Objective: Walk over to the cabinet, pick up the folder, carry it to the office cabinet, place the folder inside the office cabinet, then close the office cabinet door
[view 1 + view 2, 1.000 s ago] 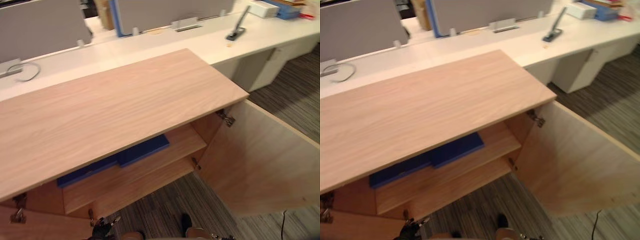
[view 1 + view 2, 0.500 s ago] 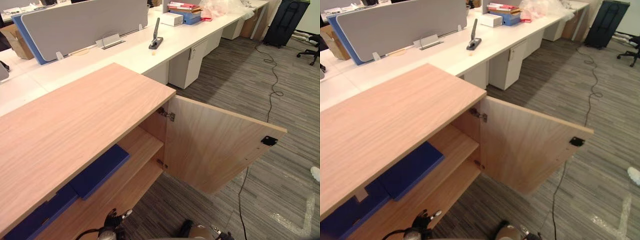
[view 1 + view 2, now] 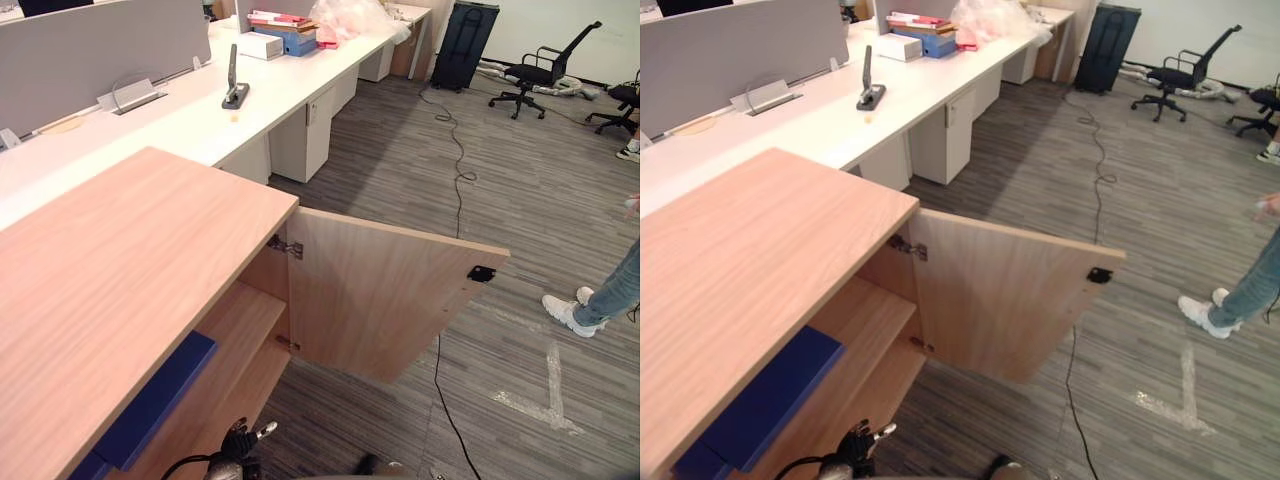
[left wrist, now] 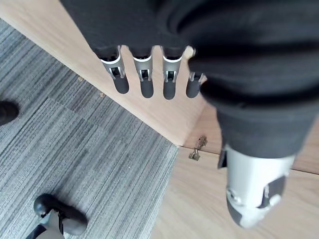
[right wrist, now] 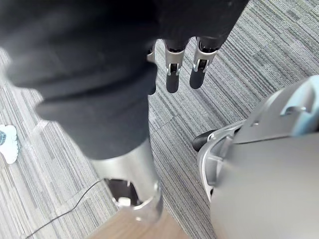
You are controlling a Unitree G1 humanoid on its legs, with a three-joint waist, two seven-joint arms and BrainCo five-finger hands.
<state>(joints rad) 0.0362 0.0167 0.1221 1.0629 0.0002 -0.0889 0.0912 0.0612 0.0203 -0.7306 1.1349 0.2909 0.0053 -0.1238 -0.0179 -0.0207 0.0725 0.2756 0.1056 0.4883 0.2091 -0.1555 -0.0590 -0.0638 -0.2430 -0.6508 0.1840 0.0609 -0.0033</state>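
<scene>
Wooden cabinet [image 3: 120, 260] with its door [image 3: 380, 290] wide open.
The blue folder [image 3: 155, 400] lies on the inside shelf [image 3: 238, 318], up and left of the left robot hand [image 4: 146, 82]. That hand and the right robot hand [image 5: 172, 74] are empty, fingers straight.

Open-plan office with grey striped carpet [image 3: 520, 200] and a long white desk [image 3: 190, 115].
The desk runs along the left toward the far end, with a grey divider screen [image 3: 90, 50] standing on it at the far left and a white drawer unit [image 3: 300, 140] beneath it. At the far right, a black office chair [image 3: 545, 72] stands before a white wall [image 3: 530, 20], near a tall black case [image 3: 465, 45]. White tape marks [image 3: 545, 400] cross the near-right carpet. The light is bright and even.
</scene>
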